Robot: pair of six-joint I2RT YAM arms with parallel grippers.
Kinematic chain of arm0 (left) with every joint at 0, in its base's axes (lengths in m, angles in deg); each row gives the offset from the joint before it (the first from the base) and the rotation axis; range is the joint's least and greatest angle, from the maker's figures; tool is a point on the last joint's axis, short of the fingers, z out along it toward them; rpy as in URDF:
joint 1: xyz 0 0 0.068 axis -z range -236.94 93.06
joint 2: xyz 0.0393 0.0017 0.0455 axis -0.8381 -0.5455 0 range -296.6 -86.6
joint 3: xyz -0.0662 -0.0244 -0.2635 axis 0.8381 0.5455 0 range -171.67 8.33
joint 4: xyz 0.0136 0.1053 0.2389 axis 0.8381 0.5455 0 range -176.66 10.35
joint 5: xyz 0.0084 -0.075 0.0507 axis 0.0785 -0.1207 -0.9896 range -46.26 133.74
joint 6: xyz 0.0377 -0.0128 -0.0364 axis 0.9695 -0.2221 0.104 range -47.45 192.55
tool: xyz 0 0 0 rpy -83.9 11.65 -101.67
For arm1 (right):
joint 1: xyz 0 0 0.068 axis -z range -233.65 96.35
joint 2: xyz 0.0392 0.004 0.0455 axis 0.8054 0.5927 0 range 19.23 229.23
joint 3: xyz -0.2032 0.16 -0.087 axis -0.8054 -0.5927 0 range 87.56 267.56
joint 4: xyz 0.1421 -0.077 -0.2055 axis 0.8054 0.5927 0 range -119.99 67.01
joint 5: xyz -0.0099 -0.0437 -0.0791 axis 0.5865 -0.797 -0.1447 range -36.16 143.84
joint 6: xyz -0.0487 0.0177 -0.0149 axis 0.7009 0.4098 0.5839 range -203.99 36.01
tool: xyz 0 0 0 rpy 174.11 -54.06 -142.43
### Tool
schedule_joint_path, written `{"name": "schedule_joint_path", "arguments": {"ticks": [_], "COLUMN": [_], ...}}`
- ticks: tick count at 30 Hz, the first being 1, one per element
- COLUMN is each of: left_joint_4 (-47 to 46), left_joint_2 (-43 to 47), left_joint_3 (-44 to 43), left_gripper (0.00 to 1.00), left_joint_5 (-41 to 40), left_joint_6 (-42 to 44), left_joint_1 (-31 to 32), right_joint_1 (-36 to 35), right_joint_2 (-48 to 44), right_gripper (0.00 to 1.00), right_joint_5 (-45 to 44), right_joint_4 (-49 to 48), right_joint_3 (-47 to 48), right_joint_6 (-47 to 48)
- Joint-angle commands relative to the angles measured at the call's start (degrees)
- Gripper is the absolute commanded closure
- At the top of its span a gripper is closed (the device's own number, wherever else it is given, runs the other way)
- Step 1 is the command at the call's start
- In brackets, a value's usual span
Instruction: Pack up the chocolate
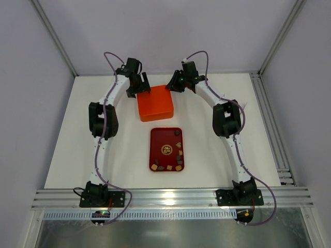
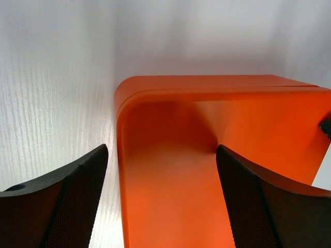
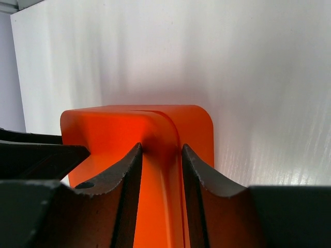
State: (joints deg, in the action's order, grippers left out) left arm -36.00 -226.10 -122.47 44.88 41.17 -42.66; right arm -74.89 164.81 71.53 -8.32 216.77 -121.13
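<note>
Both upper corners of orange box (image 1: 155, 102) need even grips before lifting: left hand (image 2: 161, 155) gapes wide, holding nothing; right hand (image 3: 161, 147) narrow around the rim, clamp unclear.

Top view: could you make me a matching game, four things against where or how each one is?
1. orange box
2. chocolate pieces
3. left claw
4. right claw

a. jaws narrow, either side of the box's edge
b. lying on the dark red tray
c. at the far side of the table, between the claws
d. jaws wide, astride a box corner

Pairs: 1-c, 2-b, 3-d, 4-a.
</note>
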Motion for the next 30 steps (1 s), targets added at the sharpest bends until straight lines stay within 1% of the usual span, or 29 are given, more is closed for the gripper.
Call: {"name": "schedule_joint_path", "arguments": {"ticks": [1, 3, 9, 13, 18, 20, 22, 27, 28, 30], "left_joint_4": [11.0, 11.3, 12.8, 13.9, 14.7, 14.9, 14.7, 10.1, 9.7, 9.3], "left_joint_2": [-8.0, -8.4, -9.7, -10.9, -11.9, -11.9, -11.4, -6.8, -6.5, -5.8], "left_joint_3": [1.9, 1.6, 0.5, -0.2, -0.2, 0.8, 2.1, 10.2, 12.0, 13.8], "left_gripper": [0.19, 0.19, 0.26, 0.28, 0.32, 0.32, 0.33, 0.34, 0.35, 0.36], "left_joint_5": [-5.0, -4.7, -4.0, -3.9, -2.8, -2.9, -2.8, -2.1, -1.9, -2.1], "left_joint_6": [2.6, 2.8, 3.1, 3.7, 4.3, 4.6, 4.5, 3.4, 2.9, 2.5], "left_joint_1": [0.6, 0.6, 0.7, 1.2, 1.7, 2.0, 2.2, 2.9, 2.9, 3.4], "right_joint_1": [-1.8, -1.9, -2.2, -2.6, -3.4, -3.5, -3.6, -3.3, -3.1, -3.1], "right_joint_2": [4.0, 4.0, 4.7, 4.6, 3.9, 2.8, 0.9, 0.3, 0.2, -0.3], "right_gripper": [0.69, 0.69, 0.71, 0.72, 0.73, 0.71, 0.66, 0.59, 0.56, 0.54], "right_joint_5": [-2.3, -2.3, -2.8, -3.1, -3.1, -2.9, -3.0, -3.4, -3.4, -3.3], "right_joint_4": [8.6, 8.7, 11.6, 12.7, 13.1, 12.3, 10.9, 13.2, 13.6, 13.9], "right_joint_3": [0.3, 0.3, 2.3, 2.7, 2.0, -0.9, -2.5, -1.4, -1.6, -2.1], "right_joint_6": [2.2, 2.3, 2.8, 3.1, 3.1, 3.2, 3.7, 5.9, 6.2, 7.1]}}
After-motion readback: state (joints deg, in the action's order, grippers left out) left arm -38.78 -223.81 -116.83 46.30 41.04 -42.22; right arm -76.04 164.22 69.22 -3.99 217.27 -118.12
